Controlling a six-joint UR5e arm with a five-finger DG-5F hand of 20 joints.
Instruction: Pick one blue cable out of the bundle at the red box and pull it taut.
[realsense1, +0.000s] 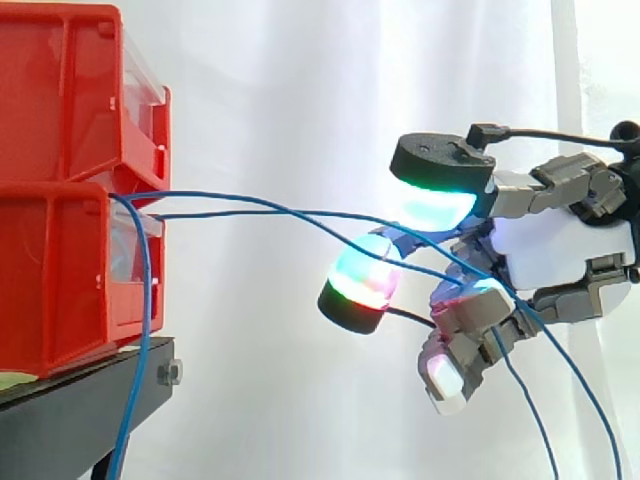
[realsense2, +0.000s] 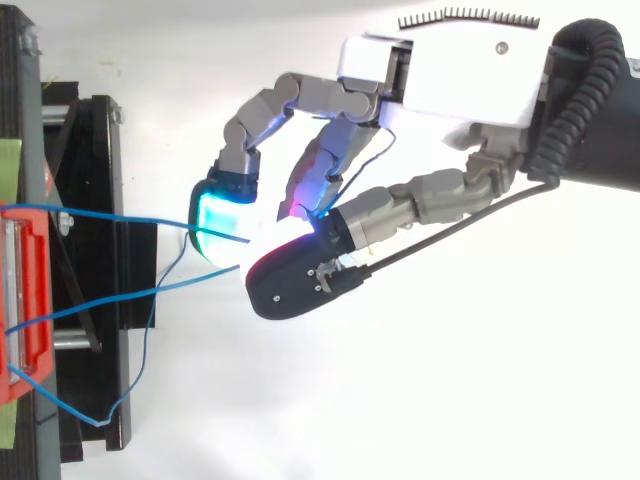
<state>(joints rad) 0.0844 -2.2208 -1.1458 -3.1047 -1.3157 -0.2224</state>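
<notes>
Two red boxes are stacked at the left, the lower red box under an upper one. Thin blue cables come out between them. Two cables arc right into my hand, pass through it and drop behind it. In the top view one blue cable runs between a cyan finger pad and the black thumb pad; a second cable ends under the thumb. My fingers are curled round these cables. A third cable hangs straight down by the box.
The boxes stand on a black stand with a bolt at its front corner. In the top view the red box sits at the left edge and a slack cable loop lies over the stand. A white curtain hangs behind.
</notes>
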